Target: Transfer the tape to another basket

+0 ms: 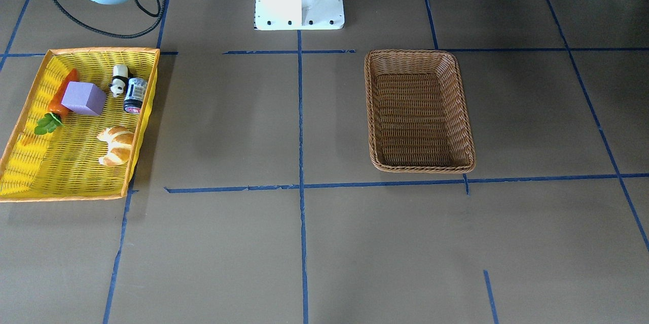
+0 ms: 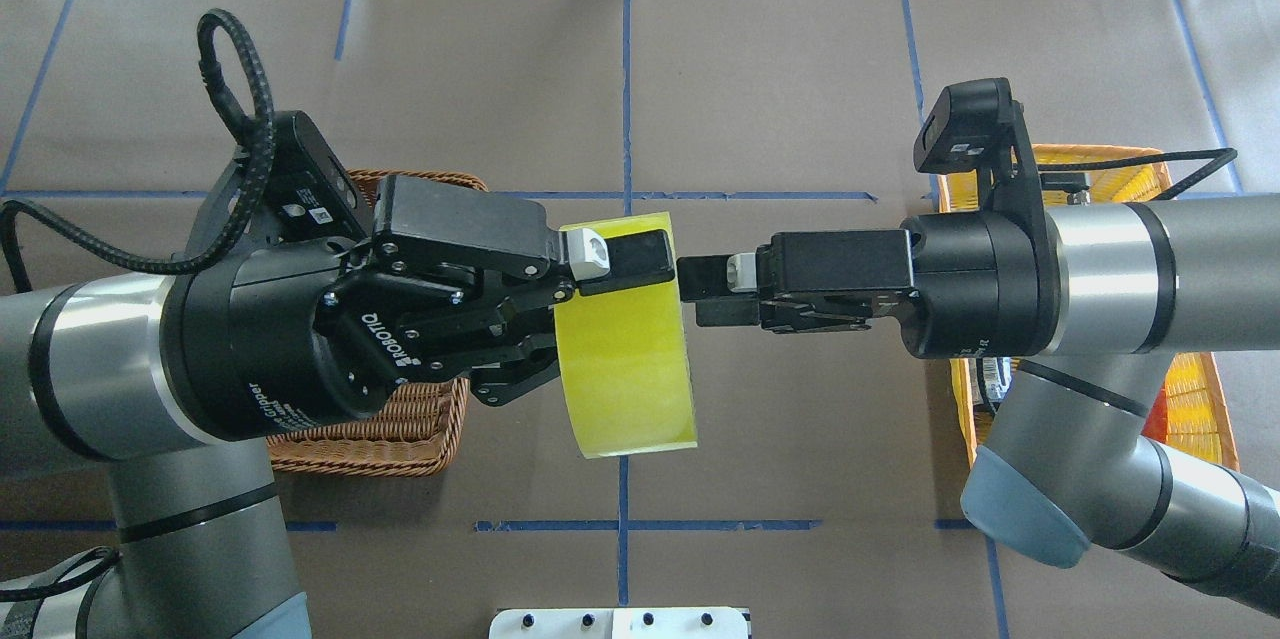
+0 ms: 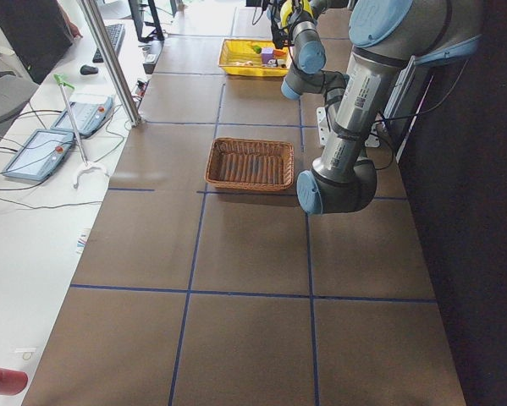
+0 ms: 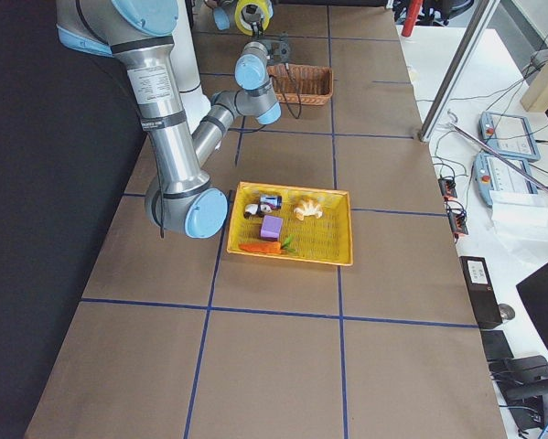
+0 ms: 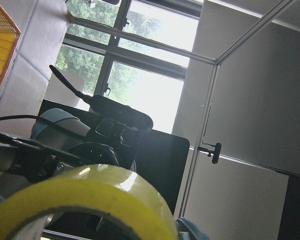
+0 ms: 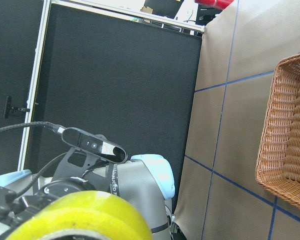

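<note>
The tape (image 2: 625, 369) is a wide, glossy, see-through yellow-green roll. From overhead it shows side-on as a smooth band, held in the air over the table (image 1: 228, 126) between the two arms. The left hand (image 2: 600, 314) reaches in level and clamps it, one black finger lying across the roll's upper side. The right hand (image 2: 700, 291) points straight at it from the opposite side, fingers wide open, tips at the roll's edge; they do not pinch it. The basket (image 1: 416, 116) is brown woven wicker, rectangular with rounded corners and a braided rim. It sits on the table beneath the left arm, well apart from the bright yellow basket (image 1: 76, 172).
</note>
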`<move>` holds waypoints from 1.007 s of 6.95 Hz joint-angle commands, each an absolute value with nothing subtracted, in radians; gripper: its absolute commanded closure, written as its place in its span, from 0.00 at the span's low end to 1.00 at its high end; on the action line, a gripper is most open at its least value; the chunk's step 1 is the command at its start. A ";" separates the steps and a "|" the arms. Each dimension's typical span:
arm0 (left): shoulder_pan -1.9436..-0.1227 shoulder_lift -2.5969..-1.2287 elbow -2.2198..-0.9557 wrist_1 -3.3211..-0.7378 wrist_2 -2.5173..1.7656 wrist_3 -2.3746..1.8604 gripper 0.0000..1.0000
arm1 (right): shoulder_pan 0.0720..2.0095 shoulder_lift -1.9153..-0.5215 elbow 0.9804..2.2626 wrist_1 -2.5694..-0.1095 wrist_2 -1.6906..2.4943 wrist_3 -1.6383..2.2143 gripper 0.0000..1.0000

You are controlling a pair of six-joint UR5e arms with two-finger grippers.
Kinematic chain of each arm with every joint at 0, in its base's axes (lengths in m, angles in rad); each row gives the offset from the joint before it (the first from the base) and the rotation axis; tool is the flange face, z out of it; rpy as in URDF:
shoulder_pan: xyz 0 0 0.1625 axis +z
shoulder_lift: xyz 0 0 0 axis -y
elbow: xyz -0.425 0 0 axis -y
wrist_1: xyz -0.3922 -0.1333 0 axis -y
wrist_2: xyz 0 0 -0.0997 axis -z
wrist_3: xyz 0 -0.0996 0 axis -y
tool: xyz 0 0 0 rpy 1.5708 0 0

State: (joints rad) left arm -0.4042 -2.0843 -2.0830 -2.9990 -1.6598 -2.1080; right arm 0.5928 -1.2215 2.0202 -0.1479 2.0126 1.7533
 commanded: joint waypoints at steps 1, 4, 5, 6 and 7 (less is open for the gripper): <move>-0.411 -2.082 -2.083 -2.996 -1.658 -2.088 1.00 | 0.647 -1.233 2.014 -0.195 2.057 1.758 0.00; -0.469 -2.068 -2.071 -2.866 -1.660 -2.057 1.00 | 0.864 -1.224 2.019 -0.473 2.314 1.749 0.00; -0.483 -2.068 -2.072 -2.788 -1.666 -2.024 1.00 | 0.905 -1.227 2.014 -0.564 2.356 1.732 0.00; -0.498 -2.065 -2.072 -2.687 -1.677 -1.961 1.00 | 0.923 -1.233 2.014 -0.691 2.349 1.711 0.00; -0.529 -2.062 -2.072 -2.563 -1.750 -1.888 1.00 | 0.948 -1.238 2.013 -0.866 2.344 1.618 0.00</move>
